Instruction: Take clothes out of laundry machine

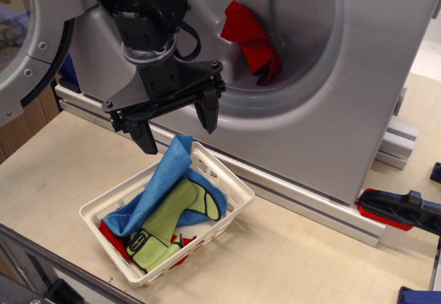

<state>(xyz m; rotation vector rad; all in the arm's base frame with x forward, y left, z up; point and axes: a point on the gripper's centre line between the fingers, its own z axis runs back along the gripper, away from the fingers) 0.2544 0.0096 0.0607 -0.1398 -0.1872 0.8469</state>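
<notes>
A bright red cloth [251,42] hangs on the rim inside the drum hole of the large grey laundry machine [331,118]. Its round porthole door [27,42] stands swung open at the far left. My black gripper [177,126] is open and empty, fingers pointing down. It hovers in front of the machine's lower left, just above the white slotted basket [227,183]. It is left of and below the red cloth, apart from it.
The basket holds a blue cloth [162,183], a light green cloth with black outlines [169,225] and a bit of red cloth [114,238]. An aluminium rail [296,204] runs along the machine's base. A red and black clamp [400,211] lies at the right.
</notes>
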